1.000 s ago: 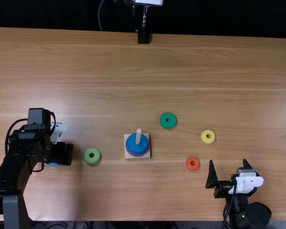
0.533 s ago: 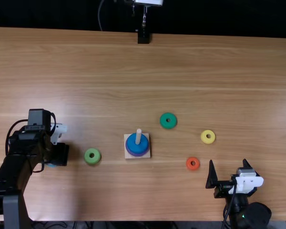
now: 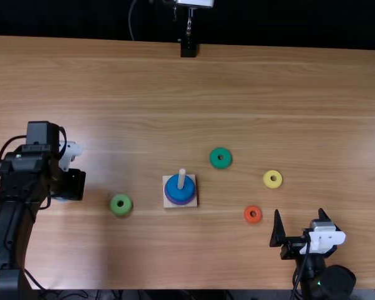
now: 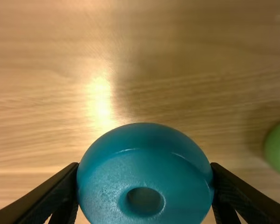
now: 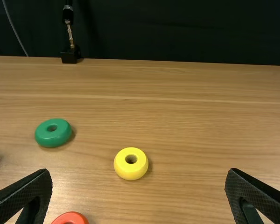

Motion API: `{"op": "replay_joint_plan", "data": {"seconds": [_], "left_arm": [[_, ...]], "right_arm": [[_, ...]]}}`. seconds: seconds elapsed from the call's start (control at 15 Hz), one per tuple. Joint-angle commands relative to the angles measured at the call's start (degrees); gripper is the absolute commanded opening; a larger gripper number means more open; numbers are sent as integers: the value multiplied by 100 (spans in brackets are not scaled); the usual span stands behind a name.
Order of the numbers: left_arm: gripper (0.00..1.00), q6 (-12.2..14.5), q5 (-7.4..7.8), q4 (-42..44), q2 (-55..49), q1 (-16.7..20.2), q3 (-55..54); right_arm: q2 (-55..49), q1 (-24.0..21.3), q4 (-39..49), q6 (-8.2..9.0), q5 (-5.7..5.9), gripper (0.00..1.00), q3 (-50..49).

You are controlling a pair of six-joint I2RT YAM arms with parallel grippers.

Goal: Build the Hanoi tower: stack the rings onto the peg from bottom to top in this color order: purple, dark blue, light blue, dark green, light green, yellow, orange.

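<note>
A: What should the left arm do with that light blue ring (image 4: 144, 163)?

B: It's pinched between the left fingers (image 4: 42, 196), hole showing, above the counter (image 3: 250, 100). I'd carry it level, high enough to clear the light green ring (image 3: 127, 206) and then the tip of the peg (image 3: 182, 177).

A: And once it's over there?

B: Line the hole up before going down, then lower it straight until it sits on the dark blue ring (image 3: 180, 196), with the purple one (image 3: 178, 204) beneath. Only then let go, opening evenly so nothing drags. Off-centre, it could catch on the tip.

A: The right fingers (image 5: 28, 193)?

B: Apart, nothing between them.

A: Anything different from half a second ago?

B: The left arm has shifted farther from the counter's near edge in the top view, ring along with it; probably a lift. The peg and the right arm haven't budged.
</note>
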Motion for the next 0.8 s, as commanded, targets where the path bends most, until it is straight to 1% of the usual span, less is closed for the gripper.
{"op": "replay_joint_plan", "data": {"seconds": [0.0,0.07,0.13,0.2,0.33,0.4,0.53,0.67,0.73], "left_arm": [[0,-27,13,-281,-151,-294,495],[0,-49,44,-745,-142,-444,890],[0,-59,108,-1178,-124,-567,1303],[0,-70,129,-1558,-89,-742,1734],[0,-112,139,-2011,43,-1182,2446],[0,-291,139,-2211,201,-1454,2727],[0,-871,139,-2475,394,-2017,3281],[0,-1198,129,-2486,570,-2518,3597],[0,-1325,129,-2486,702,-2711,3720]], "right_arm": [[-10,-84,-440,32,-77,100,-409],[-10,-84,-440,32,-77,100,-409],[-10,-84,-440,32,-77,100,-409],[-10,-84,-440,42,-77,100,-409],[-10,-84,-440,32,-77,100,-409],[-10,-84,-440,42,-77,100,-409],[-10,-84,-440,32,-77,100,-409],[-10,-84,-440,32,-77,100,-409],[-10,-84,-440,32,-77,100,-409]]}}
